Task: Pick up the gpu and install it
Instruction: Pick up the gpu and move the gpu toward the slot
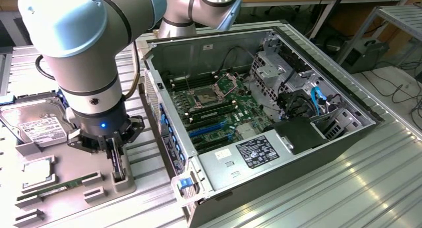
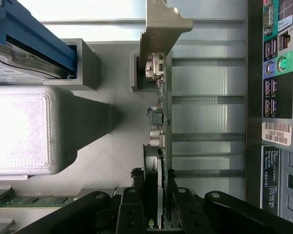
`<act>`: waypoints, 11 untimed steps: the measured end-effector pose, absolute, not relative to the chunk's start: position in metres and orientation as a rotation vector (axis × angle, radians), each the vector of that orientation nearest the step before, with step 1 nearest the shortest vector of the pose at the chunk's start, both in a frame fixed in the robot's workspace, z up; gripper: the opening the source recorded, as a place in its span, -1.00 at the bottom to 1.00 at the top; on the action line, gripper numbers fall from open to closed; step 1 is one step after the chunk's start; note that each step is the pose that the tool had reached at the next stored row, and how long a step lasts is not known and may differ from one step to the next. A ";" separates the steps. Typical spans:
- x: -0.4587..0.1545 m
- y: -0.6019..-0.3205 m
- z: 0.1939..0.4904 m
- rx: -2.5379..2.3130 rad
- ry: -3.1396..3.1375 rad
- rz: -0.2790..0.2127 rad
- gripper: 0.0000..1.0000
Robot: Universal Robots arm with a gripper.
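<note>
The gpu (image 2: pixel 159 122) is a thin dark card standing on edge in a slot of the grey fixture tray (image 1: pixel 72 203), with its silver bracket (image 2: pixel 158 29) at one end. In the exterior view the gpu (image 1: pixel 118 169) sits at the tray's edge nearest the computer case, directly under the arm's wrist. My gripper (image 2: pixel 155 207) straddles the card's upper edge, and its black fingers (image 2: pixel 133 209) press against both faces. The gripper (image 1: pixel 116 154) is shut on the card, which still sits in the fixture.
The open computer case (image 1: pixel 343 139) lies on its side at the exterior view's right, with the motherboard and blue expansion slots (image 1: pixel 207 130) exposed. On the tray are a hard drive (image 1: pixel 36 126), a square chip (image 1: pixel 36 171) and a green RAM stick (image 1: pixel 56 186).
</note>
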State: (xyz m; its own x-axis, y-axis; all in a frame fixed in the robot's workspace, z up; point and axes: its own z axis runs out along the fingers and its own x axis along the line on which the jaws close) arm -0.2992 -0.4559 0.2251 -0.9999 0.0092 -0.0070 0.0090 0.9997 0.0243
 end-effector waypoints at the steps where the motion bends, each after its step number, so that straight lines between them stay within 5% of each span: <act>1: -0.299 -0.456 0.225 0.014 3.134 0.038 -0.46; 11: -0.299 -0.456 0.240 0.014 3.134 0.039 -0.46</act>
